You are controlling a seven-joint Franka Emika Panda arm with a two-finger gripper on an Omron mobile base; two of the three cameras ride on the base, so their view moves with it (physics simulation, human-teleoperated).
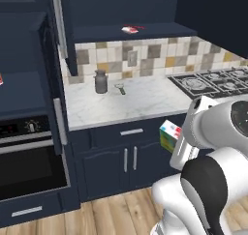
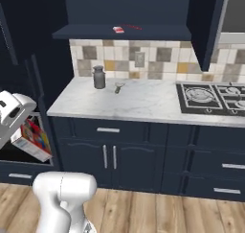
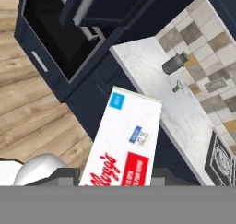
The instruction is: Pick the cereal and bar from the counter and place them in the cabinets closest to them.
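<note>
The cereal (image 1: 170, 134) (image 2: 32, 141) is a small patchwork-fronted box, held tilted in the air in front of the navy base doors, below counter height. My gripper (image 1: 185, 143) (image 2: 16, 124) (image 3: 115, 174) is shut on it. In the hand view the box's white side with red and blue labels (image 3: 126, 144) runs up from between the fingers. The bar (image 1: 130, 29) (image 2: 118, 29), a flat red-and-white packet, lies on the shelf of the open wall cabinet (image 1: 126, 33) (image 2: 119, 33) above the marble counter (image 1: 140, 106) (image 2: 143, 102) (image 3: 184, 110).
A grey metal jug (image 1: 100, 81) (image 2: 99, 77) (image 3: 174, 64) and a small utensil (image 1: 119, 88) (image 2: 117, 87) stand at the back of the counter. A black hob (image 1: 213, 81) (image 2: 210, 97) lies to the right. The tall unit with the oven (image 1: 29, 166) is at the left, a cabinet door (image 1: 60, 31) open above.
</note>
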